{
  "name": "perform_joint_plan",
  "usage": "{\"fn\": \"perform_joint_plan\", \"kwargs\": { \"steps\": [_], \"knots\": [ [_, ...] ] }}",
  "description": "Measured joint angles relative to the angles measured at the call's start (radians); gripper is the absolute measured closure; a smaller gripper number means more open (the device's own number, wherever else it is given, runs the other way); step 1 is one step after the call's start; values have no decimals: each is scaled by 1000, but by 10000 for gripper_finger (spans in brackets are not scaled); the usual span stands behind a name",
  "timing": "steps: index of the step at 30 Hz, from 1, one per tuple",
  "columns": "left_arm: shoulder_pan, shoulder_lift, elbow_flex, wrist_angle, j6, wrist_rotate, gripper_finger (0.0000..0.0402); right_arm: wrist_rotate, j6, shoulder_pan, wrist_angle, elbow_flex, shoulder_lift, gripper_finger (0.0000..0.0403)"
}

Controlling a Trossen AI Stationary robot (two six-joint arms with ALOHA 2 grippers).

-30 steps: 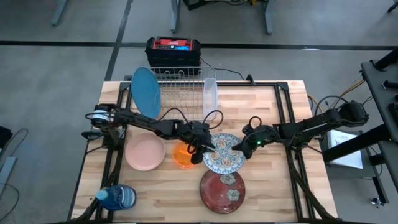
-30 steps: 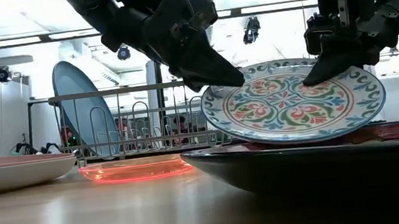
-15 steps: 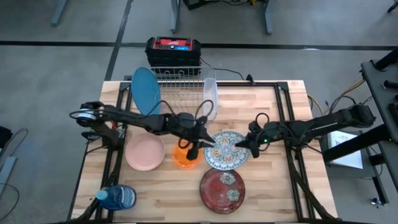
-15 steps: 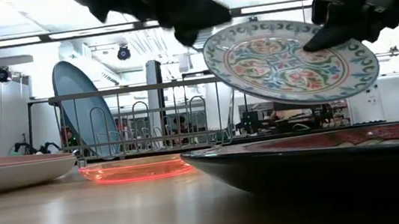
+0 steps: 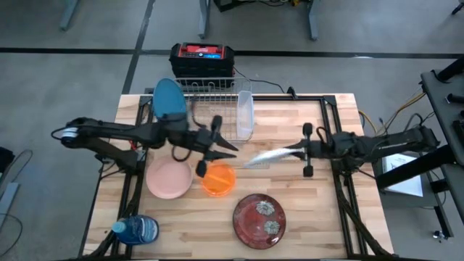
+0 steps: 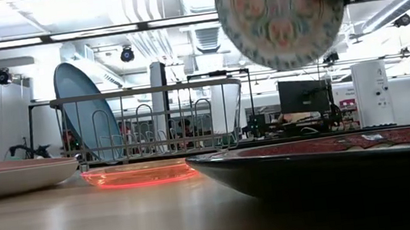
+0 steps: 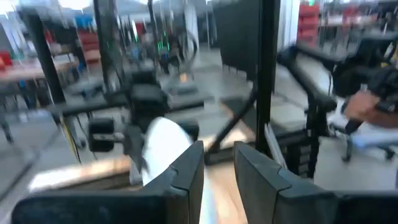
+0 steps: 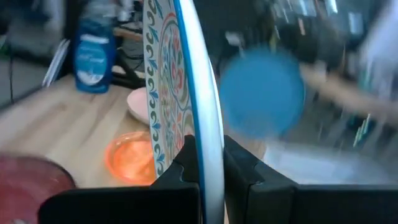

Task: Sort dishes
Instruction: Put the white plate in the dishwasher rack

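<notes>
A: Right tool point(image 8: 211, 180) clamped on patterned plate point(image 5: 270, 156); held on edge above counter point(image 5: 319, 217), near rack point(image 5: 210, 109).

B: Left tool point(image 5: 217, 145) empty, jaws nearly together; probably next: slotting plate into rack.

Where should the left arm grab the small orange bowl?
By the rim. The orange bowl sits upright and shallow on the table, its thin wall the only edge that thin jaws can straddle. Come straight down on the side facing the left gripper, away from the pink dish close beside it.
</notes>
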Motion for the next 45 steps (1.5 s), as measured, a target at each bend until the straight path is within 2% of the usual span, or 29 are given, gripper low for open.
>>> {"fn": "perform_joint_plan", "kwargs": {
  "steps": [7,10,16,22,27,30,33,36,39,43,45],
  "knots": [
    [-1,-120,0,22,-10,0,324,-159,-703,82,10,57,2,389],
    [-1,-157,0,22,-5,0,324,-178,-958,122,6,61,16,389],
    [-1,-203,0,15,63,-2,324,-166,-1101,177,61,82,45,389],
    [0,-233,0,2,200,-8,324,-149,-1243,222,94,82,155,389],
    [1,-235,0,-4,204,-9,324,-63,-1259,227,143,102,237,390],
    [1,-233,0,-14,192,-18,324,-9,-1178,227,130,135,254,390],
    [1,-238,0,-14,191,-104,324,83,-1066,219,109,208,248,390],
    [1,-250,0,-13,195,-211,324,163,-957,194,-5,324,232,390],
    [1,-252,32,-16,202,-313,324,195,-753,136,-129,470,248,390],
    [2,-247,116,-41,201,-347,324,178,-504,-11,-352,741,313,390],
    [2,-236,174,-93,188,-347,324,118,-413,-100,-500,881,371,390]
  ]
}}
